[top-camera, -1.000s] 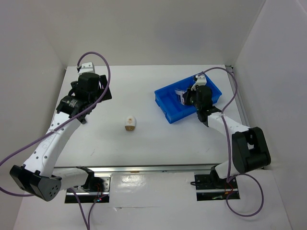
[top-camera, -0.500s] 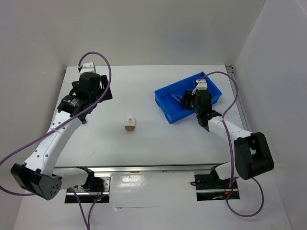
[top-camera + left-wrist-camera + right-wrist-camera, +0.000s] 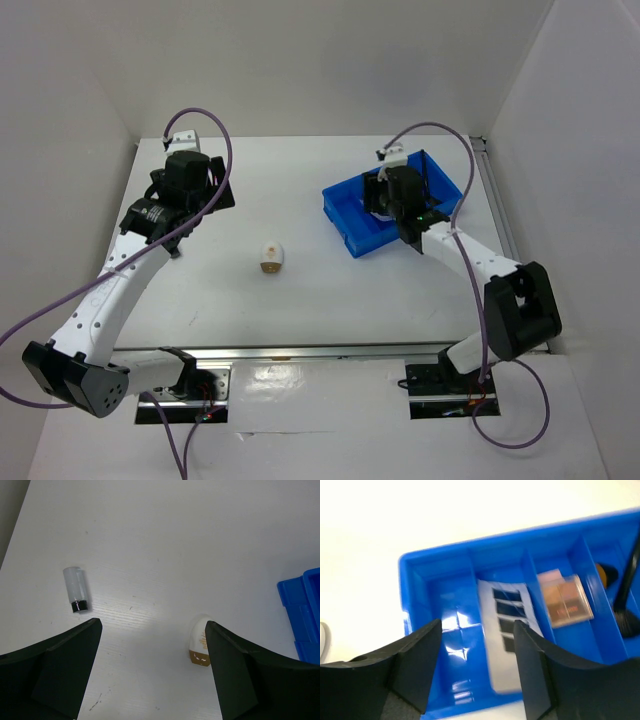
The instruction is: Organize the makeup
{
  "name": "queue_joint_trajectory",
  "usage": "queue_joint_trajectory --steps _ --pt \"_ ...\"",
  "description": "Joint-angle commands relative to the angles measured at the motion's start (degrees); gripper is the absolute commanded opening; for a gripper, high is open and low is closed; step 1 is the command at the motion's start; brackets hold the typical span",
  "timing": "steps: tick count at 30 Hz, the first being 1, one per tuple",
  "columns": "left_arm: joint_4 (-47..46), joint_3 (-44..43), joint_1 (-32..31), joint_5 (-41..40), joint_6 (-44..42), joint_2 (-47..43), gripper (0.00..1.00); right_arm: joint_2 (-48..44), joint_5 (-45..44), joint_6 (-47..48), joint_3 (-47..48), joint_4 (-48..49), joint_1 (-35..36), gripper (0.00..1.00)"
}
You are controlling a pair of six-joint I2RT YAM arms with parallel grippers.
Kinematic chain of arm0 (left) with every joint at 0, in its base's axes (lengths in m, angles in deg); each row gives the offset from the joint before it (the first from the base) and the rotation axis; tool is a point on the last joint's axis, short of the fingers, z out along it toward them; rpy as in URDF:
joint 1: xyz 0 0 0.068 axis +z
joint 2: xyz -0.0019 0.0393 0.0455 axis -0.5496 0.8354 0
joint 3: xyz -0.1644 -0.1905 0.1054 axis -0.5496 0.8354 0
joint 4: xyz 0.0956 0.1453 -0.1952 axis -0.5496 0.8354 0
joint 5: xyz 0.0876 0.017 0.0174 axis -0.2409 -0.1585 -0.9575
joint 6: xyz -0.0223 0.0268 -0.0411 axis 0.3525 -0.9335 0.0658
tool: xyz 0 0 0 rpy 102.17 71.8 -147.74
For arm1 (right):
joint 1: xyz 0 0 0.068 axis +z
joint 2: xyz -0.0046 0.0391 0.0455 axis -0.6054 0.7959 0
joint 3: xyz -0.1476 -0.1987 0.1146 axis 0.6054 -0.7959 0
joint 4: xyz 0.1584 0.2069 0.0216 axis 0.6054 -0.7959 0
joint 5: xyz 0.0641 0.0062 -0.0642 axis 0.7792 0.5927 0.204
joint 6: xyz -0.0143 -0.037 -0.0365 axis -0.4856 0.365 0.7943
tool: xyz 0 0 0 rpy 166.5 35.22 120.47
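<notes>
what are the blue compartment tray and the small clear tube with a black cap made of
Blue compartmented tray: probably moulded plastic, glossy, glare on its floor. Small clear tube with black cap: see-through body, plastic or glass, cannot tell which.

The right gripper (image 3: 380, 193) moves toward the upper left of the frame, staying above the left half of the blue tray (image 3: 345, 215). The tray's far right corner now shows uncovered. The purple cable (image 3: 430, 124) on that arm arches higher.
</notes>
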Motion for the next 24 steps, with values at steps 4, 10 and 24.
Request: queue_joint_trajectory --steps 4,10,24 --pt "-1.14 -1.21 0.11 -0.29 0.4 -0.57 0.99 10.5 -10.26 13.79 13.95 -14.99 8.32 0.67" --pt "-1.14 -1.21 0.11 -0.82 0.4 -0.57 0.99 14.38 -15.01 13.11 19.14 -21.6 8.85 0.67" --pt "-1.14 -0.07 0.11 -0.29 0.4 -1.09 0.99 10.16 -5.7 -3.94 21.87 -34.77 -1.07 0.0"
